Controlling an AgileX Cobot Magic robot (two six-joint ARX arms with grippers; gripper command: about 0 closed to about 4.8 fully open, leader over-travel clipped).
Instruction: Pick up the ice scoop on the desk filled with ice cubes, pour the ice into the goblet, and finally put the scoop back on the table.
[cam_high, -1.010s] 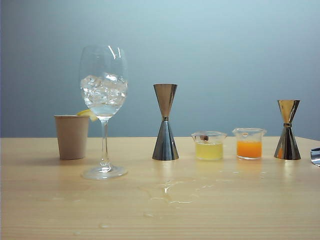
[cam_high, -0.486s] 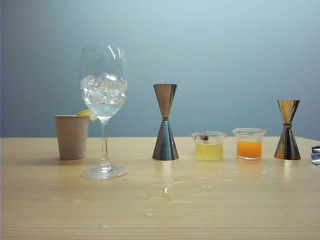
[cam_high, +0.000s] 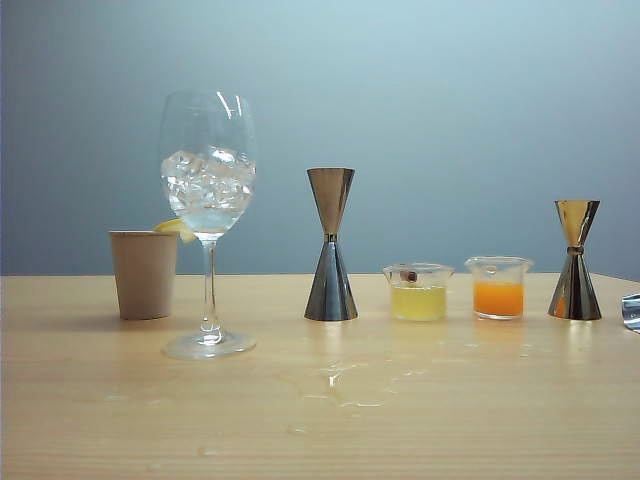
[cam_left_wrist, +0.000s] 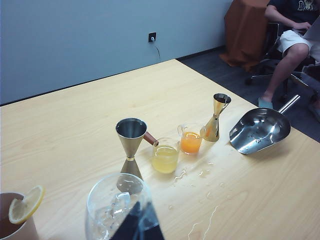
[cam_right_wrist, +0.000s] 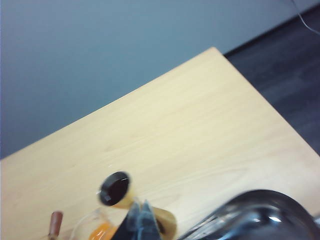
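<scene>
The shiny steel ice scoop (cam_left_wrist: 260, 131) is seen lying empty on the pale wooden table (cam_left_wrist: 90, 115), near the gold jigger (cam_left_wrist: 216, 116). Clear ice cubes (cam_high: 208, 178) are held in the tall clear goblet (cam_high: 208, 220). The right gripper (cam_right_wrist: 140, 222) is clenched, empty, raised above the scoop. The left gripper (cam_left_wrist: 137, 227) is poised over the goblet; it is shut and empty.

The counter (cam_high: 120, 420) lies bare in front, save a puddle (cam_high: 345, 385). Behind, goblet (cam_high: 208, 220), paper cup (cam_high: 143, 272), two jiggers (cam_high: 330, 245) and two beakers (cam_high: 418, 291) form a barrier row.
</scene>
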